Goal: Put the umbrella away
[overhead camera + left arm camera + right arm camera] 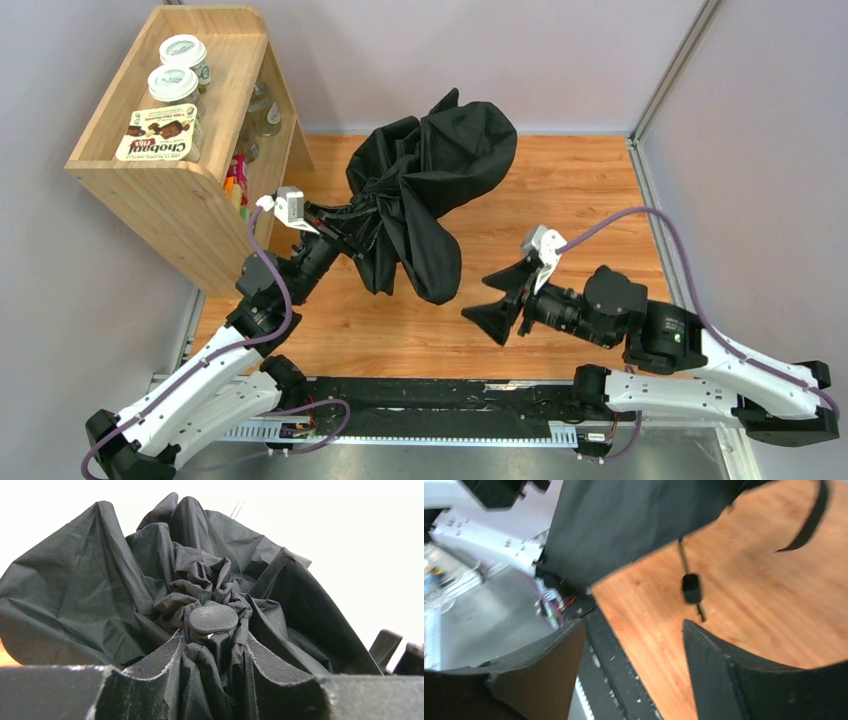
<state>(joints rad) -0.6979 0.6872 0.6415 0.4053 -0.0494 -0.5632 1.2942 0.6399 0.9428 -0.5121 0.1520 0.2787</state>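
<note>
Top external view: the umbrella (430, 180) is held above mid-bench, canopy collapsed but loose and billowing, not yet rolled tight. The left gripper (340, 235) has it by 1 end, near the wooden shelf (170, 190). It appears held up off the bench (580, 190), probably so the fabric hangs free and the other arm can reach it. Left wrist view: the 2 fingers (150, 667) are closed down on bunched fabric just below a round cap (212, 618), which I take for the canopy tip. Holding at the crown keeps every fold gathered at 1 point. The right gripper (503, 300) is spread wide with nothing between its fingers. It is near the canopy's lower edge but not touching it, and looks placed for an approach. Right wrist view (motion-blurred): only bare bench and the black base rail show between the fingers, with black fabric overhead. A small knob (691, 587) dangles on a thin line and a strap (811, 515) hangs at the far right. Whether the knob is the handle, cannot tell. Judgement: canopy needs gathering and strapping before stowing.
</note>
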